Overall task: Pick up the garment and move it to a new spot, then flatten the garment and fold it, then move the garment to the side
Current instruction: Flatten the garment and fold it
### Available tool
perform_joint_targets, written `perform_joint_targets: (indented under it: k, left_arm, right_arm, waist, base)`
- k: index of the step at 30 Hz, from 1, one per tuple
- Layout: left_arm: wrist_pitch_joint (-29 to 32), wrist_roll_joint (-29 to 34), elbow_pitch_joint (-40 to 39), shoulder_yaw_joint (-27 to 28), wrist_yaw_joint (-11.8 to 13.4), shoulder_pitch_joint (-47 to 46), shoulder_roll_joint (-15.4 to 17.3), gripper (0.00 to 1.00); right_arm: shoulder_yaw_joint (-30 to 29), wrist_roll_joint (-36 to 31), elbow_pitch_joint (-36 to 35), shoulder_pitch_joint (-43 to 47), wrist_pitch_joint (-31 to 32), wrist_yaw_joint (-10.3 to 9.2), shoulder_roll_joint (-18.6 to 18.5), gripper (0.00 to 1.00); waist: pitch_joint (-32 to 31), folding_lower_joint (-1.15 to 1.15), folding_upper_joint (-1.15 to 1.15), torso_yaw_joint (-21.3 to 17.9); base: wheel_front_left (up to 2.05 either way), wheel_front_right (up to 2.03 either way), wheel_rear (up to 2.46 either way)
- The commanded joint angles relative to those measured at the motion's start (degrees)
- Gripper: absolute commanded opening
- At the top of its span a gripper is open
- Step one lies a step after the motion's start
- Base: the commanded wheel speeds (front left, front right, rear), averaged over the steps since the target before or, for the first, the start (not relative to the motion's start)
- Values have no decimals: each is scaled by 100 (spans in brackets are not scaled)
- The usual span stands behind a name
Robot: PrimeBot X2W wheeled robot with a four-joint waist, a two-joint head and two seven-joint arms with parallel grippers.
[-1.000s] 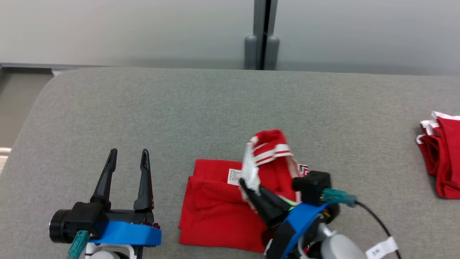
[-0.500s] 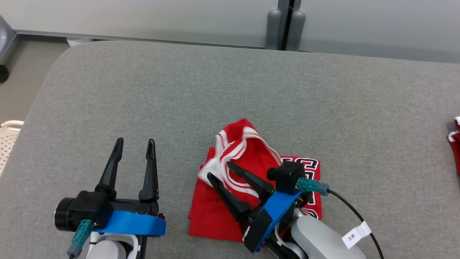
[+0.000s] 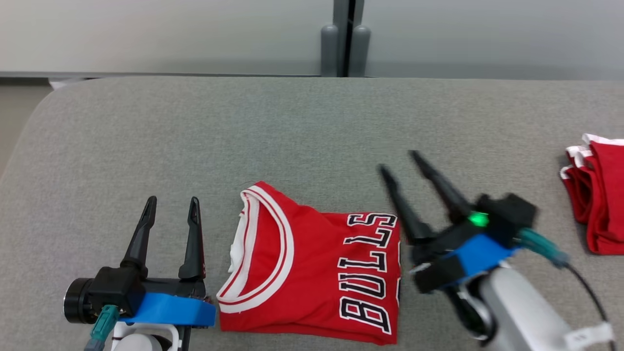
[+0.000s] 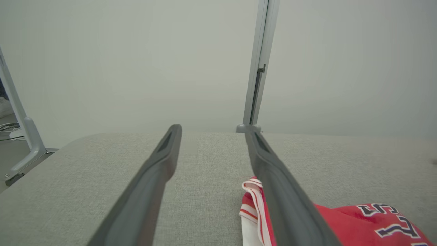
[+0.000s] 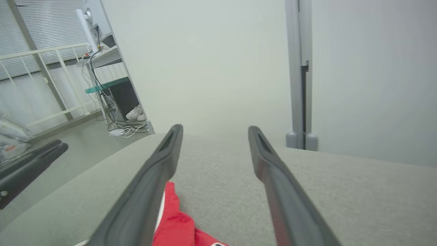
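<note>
jersey (image 3: 312, 273) lay folded flat on grey top (image 3: 292, 126), btwn the grippers (bulls print up). l gripper (image 3: 173, 200) just beside its l edge, fingers apart, empty. r gripper (image 3: 399, 161) by its r edge, fingers apart, empty. red pile (image 3: 594, 195) well apart, far r.

Printed across the red garment (image 3: 312, 273), lying near the front edge of the grey surface (image 3: 292, 126): "BULLS" in black capitals edged in white, running sideways in the head view. Seen again in the left wrist view, with only a few letters showing. On the white tag (image 3: 587, 335) of the right arm's cable (image 3: 587, 297), marks too blurred to read.
</note>
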Motion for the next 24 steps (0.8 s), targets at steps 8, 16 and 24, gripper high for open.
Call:
perform_joint_targets:
  k: [8,16,24]
  left_arm:
    - [-25,68,76,59,66,241,119,100]
    - [79,86,192,41,127,523,245,100]
    - [249,30,189,13,179,970,347,100]
  right_arm:
    - [-2060,-770,-948,1637,431,1,-323,100]
    - [-2680,-1137,-1730,2644,1009,1,-32,100]
    - [-2751,-1277,-2129,3234,1375,0,153,100]
  waist:
    - [-264,0,0,-313]
    - [-654,0,0,-402]
    - [-1089,0,0,-396]
  base:
    - [0,0,0]
    - [0,0,0]
    - [0,0,0]
